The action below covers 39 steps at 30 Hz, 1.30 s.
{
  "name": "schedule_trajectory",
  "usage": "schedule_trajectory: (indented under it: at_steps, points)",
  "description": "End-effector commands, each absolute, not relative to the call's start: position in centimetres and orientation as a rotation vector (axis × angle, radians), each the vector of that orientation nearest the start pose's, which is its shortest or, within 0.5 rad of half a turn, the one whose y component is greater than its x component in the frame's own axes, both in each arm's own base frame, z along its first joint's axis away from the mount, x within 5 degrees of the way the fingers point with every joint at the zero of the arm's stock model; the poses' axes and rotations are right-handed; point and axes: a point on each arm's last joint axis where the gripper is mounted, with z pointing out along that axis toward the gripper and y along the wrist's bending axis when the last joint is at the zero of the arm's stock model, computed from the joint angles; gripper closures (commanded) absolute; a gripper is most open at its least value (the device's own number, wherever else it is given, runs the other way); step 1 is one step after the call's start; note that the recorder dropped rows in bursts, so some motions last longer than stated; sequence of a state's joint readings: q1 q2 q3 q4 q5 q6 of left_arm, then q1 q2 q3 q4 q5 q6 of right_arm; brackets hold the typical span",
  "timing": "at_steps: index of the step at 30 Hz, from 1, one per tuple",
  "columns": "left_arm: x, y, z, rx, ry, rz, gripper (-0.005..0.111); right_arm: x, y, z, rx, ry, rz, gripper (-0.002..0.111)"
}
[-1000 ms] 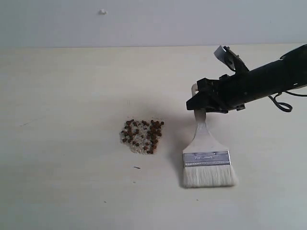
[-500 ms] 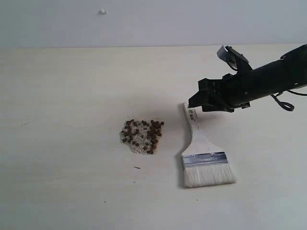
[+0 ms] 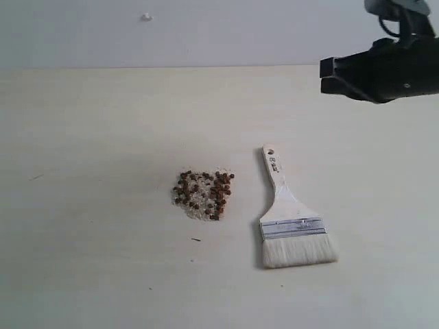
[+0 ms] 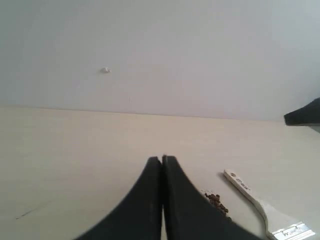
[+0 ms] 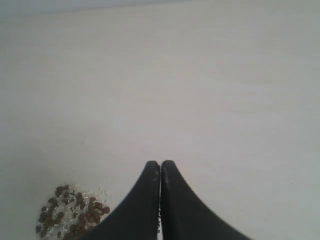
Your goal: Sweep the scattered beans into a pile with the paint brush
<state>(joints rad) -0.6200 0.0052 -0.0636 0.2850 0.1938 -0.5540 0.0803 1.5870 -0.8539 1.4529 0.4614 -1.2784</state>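
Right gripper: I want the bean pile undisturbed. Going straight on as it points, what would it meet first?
Probably only bare table: nothing lies ahead of the shut right gripper; the beans sit off to one side. Depth is unclear.

Beans (image 3: 204,195): dozens of tiny reddish-brown rounds, gathered in one compact patch and mingled with pale whitish crumbs (image 3: 197,213). Paint brush (image 3: 291,218): lies flat to the right of the beans in the exterior view, near but not touching. Off-white bristles toward the camera, silver ferrule behind them. Cream handle tapers away, angled slightly left, with a hole and dark stamp at its end.
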Motion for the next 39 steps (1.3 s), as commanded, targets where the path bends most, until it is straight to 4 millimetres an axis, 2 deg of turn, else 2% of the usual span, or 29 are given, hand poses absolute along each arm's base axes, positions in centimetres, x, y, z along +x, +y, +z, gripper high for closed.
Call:
schedule_trajectory:
  at_steps: [1, 7, 10, 14, 19, 27, 32, 39]
  points:
    - [4.6, -2.7, 21.6, 0.238, 1.631, -0.643, 0.107, 26.7, 5.8, 24.1, -0.225, 2.084, 0.545, 0.108]
    - [4.6, -2.7, 21.6, 0.238, 1.631, -0.643, 0.107, 21.9, 4.7, 26.0, -0.195, 1.992, 0.434, 0.108]
    - [4.6, -2.7, 21.6, 0.238, 1.631, -0.643, 0.107, 19.3, 4.4, 27.0, -0.158, 1.925, 0.443, 0.108]
    - [4.6, -2.7, 21.6, 0.238, 1.631, -0.643, 0.107, 15.6, 4.0, 27.3, -0.138, 1.837, 0.446, 0.108]
    - [4.6, -2.7, 21.6, 0.238, 1.631, -0.643, 0.107, 11.6, 2.8, 26.9, -0.079, 1.717, 0.356, 0.108]
    - [4.6, -2.7, 21.6, 0.238, 1.631, -0.643, 0.107, 8.5, 1.5, 25.0, -0.003, 1.621, 0.257, 0.108]
    - [4.6, -2.7, 21.6, 0.238, 1.631, -0.643, 0.107, 7.0, 2.3, 24.3, -0.093, 1.546, 0.344, 0.108]
    - [4.6, -2.7, 21.6, 0.238, 1.631, -0.643, 0.107, 5.6, 2.1, 21.4, -0.068, 1.499, 0.357, 0.108]
